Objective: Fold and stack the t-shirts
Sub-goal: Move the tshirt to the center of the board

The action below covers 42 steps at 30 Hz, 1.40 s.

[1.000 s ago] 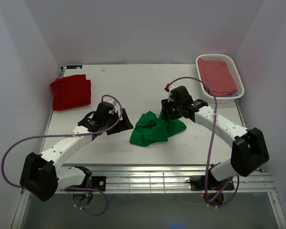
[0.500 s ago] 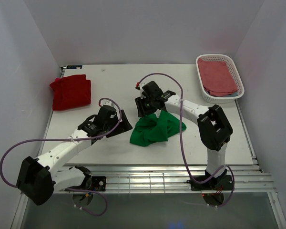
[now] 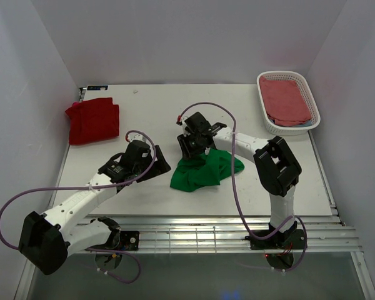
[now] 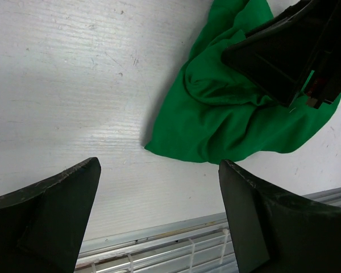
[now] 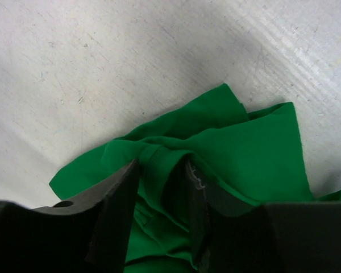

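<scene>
Green t-shirt [image 3: 203,170]: crumpled in a loose heap on the worktop [image 3: 156,106], directly beneath the right hand [image 3: 192,147] and just ahead of the left hand [image 3: 156,164].

Right hand: down on the far left part of the heap, fingers [image 5: 116,216] on either side of a raised fold, cloth filling the gap between them. Not possible to tell whether pinching the fold or only straddling it.

Left hand: spread wide, low over bare worktop, nothing between its fingers, near the edge of the green cloth but apart from it.

Red t-shirt [image 3: 94,120]: flat as a rough square, well apart, far beyond the left hand and to its left.

White basket [image 3: 287,130] with pink cloth [image 3: 286,99] inside: well to the right of the right hand, further back.
</scene>
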Each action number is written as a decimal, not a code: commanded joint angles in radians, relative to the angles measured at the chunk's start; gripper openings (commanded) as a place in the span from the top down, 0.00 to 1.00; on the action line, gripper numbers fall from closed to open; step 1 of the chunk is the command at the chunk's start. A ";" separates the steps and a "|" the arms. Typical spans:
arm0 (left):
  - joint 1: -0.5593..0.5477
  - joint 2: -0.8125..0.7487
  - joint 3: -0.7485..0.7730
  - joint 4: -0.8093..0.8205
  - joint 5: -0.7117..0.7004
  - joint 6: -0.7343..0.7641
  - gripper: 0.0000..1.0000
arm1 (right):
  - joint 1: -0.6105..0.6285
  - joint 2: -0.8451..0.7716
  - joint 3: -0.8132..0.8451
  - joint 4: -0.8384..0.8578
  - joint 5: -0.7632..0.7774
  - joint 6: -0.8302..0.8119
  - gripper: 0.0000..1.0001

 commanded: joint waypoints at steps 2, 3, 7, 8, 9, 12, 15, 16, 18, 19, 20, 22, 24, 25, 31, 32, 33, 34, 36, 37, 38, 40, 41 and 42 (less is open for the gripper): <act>0.001 -0.017 -0.022 -0.018 -0.020 -0.007 0.05 | 0.024 -0.033 -0.011 -0.005 -0.021 -0.004 0.61; 0.001 -0.022 -0.024 -0.018 -0.022 -0.009 0.05 | 0.028 -0.034 -0.009 -0.008 -0.021 -0.004 0.65; 0.001 -0.039 -0.028 -0.022 -0.043 -0.010 0.04 | 0.041 -0.056 0.006 -0.016 -0.009 -0.010 0.92; 0.001 -0.039 -0.027 -0.021 -0.045 -0.010 0.04 | 0.041 -0.062 0.023 -0.036 -0.006 -0.011 0.92; 0.001 -0.039 -0.025 -0.021 -0.046 -0.010 0.04 | 0.041 -0.068 0.047 -0.048 0.001 -0.012 0.92; 0.000 -0.025 -0.022 -0.021 -0.048 -0.007 0.04 | 0.043 -0.102 0.208 -0.151 0.072 -0.016 0.92; 0.001 -0.020 -0.024 -0.019 -0.046 -0.012 0.04 | 0.043 -0.131 0.492 -0.314 0.127 -0.028 0.92; 0.001 -0.022 -0.025 -0.018 -0.048 -0.015 0.04 | 0.044 -0.142 0.570 -0.355 0.171 -0.031 0.92; 0.001 -0.025 -0.025 -0.013 -0.057 -0.019 0.04 | 0.043 -0.154 0.799 -0.454 0.240 -0.044 0.92; 0.001 -0.034 -0.025 -0.011 -0.063 -0.023 0.04 | 0.043 -0.180 0.859 -0.475 0.265 -0.048 0.92; 0.001 -0.037 -0.022 -0.011 -0.069 -0.026 0.04 | 0.044 -0.204 0.896 -0.484 0.294 -0.056 0.92; 0.001 -0.051 -0.020 -0.011 -0.094 -0.033 0.04 | 0.044 -0.310 0.885 -0.455 0.379 -0.067 0.92; 0.001 -0.077 -0.014 -0.014 -0.121 -0.039 0.04 | 0.043 -0.384 0.806 -0.437 0.445 -0.077 0.92; 0.001 -0.088 -0.013 -0.016 -0.130 -0.044 0.04 | 0.040 -0.445 0.777 -0.438 0.516 -0.080 0.92; 0.001 -0.197 0.015 -0.051 -0.192 -0.076 0.04 | 0.017 -0.628 0.392 -0.436 0.681 -0.059 0.92; 0.001 -0.207 0.021 -0.054 -0.195 -0.076 0.04 | 0.017 -0.642 0.346 -0.436 0.674 -0.047 0.92; 0.001 -0.218 0.033 -0.056 -0.198 -0.072 0.04 | 0.017 -0.652 0.301 -0.435 0.652 -0.033 0.92; 0.001 -0.220 0.039 -0.056 -0.201 -0.069 0.04 | 0.017 -0.669 0.258 -0.435 0.641 -0.006 0.92; -0.001 -0.195 0.056 -0.056 -0.203 -0.049 0.04 | 0.017 -0.691 0.143 -0.415 0.609 0.013 0.92; -0.001 -0.180 0.059 -0.056 -0.197 -0.044 0.04 | 0.018 -0.692 0.114 -0.409 0.597 0.028 0.92; 0.000 -0.163 0.062 -0.054 -0.172 -0.039 0.04 | 0.017 -0.695 0.070 -0.404 0.591 0.033 0.92; 0.001 -0.087 0.064 -0.033 -0.135 -0.009 0.05 | 0.017 -0.700 0.042 -0.389 0.572 0.042 0.92; 0.001 -0.056 0.061 -0.018 -0.106 0.000 0.05 | 0.017 -0.702 0.031 -0.387 0.559 0.048 0.92; 0.001 -0.019 0.065 -0.019 -0.105 0.007 0.05 | 0.017 -0.709 0.026 -0.389 0.523 0.053 0.92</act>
